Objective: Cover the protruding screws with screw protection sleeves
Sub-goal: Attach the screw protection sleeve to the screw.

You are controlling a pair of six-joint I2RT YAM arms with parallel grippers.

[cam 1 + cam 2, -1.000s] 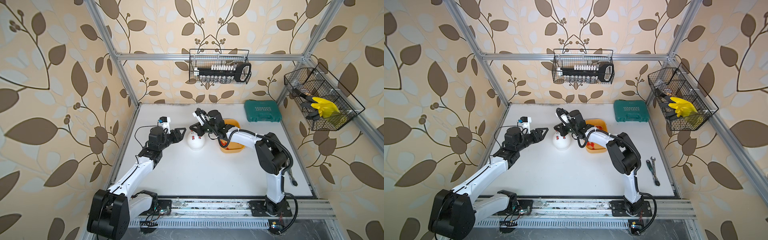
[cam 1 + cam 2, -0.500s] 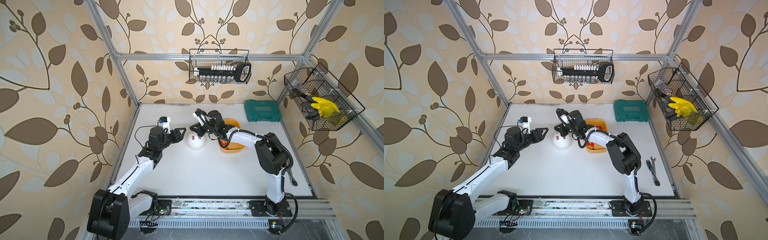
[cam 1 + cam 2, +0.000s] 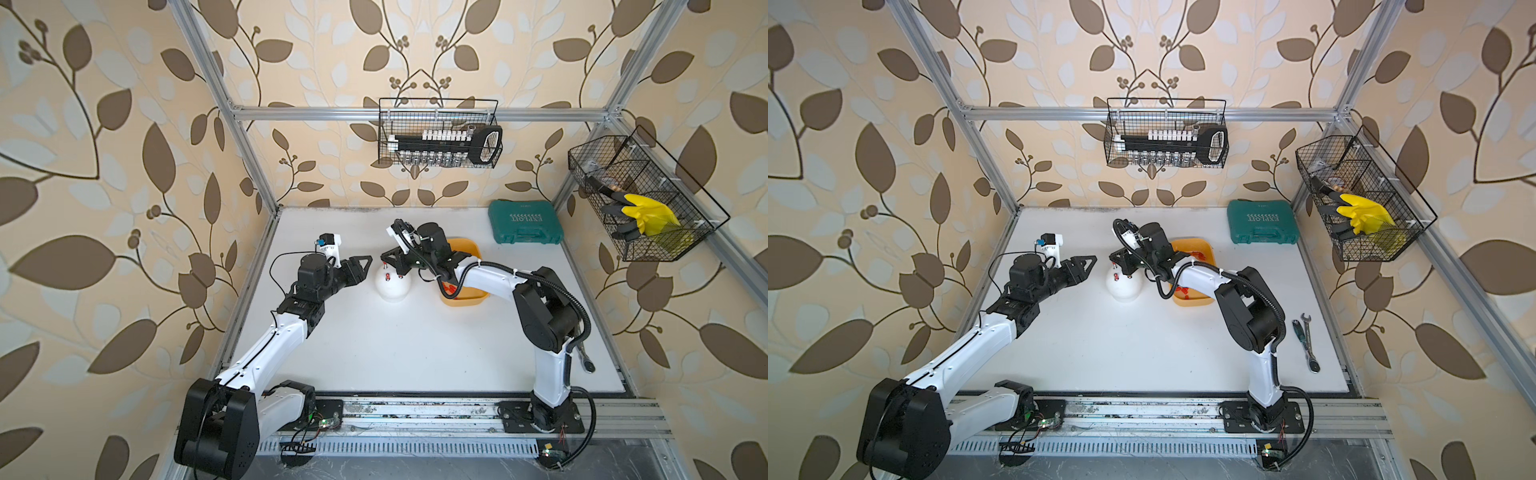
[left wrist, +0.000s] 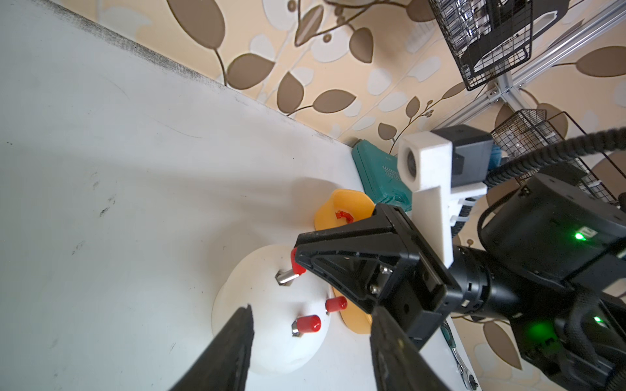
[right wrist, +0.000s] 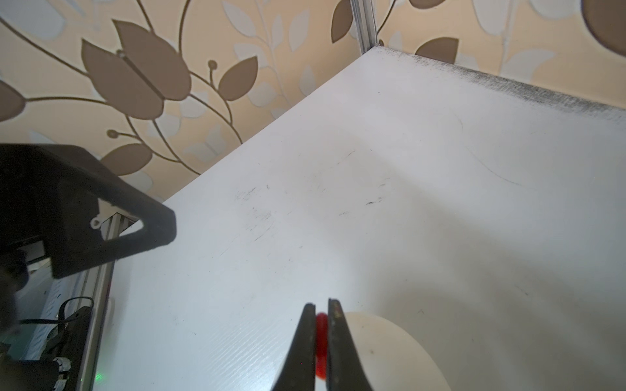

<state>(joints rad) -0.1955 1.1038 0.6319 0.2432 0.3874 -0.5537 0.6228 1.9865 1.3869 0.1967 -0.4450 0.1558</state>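
The white dome [image 3: 392,286] [image 3: 1125,291] stands mid-table. In the left wrist view, two screws wear red sleeves [image 4: 308,324] [image 4: 336,304]. A third screw [image 4: 286,277] shows a bare grey shaft with a red sleeve [image 4: 298,267] at its tip. My right gripper [image 3: 390,266] [image 5: 321,303] hangs over the dome, shut on that sleeve [image 5: 321,335]. My left gripper [image 3: 365,264] [image 4: 312,309] stands open just left of the dome, touching nothing. More sleeves [image 3: 1183,291] lie in the yellow-orange tray [image 3: 469,297] right of the dome. A fourth screw is hidden.
A green tool case [image 3: 525,222] lies at the back right. A ratchet wrench [image 3: 1306,340] lies near the right edge. Wire baskets hang on the back wall [image 3: 440,133] and the right wall [image 3: 640,199]. The right forearm crosses above the tray.
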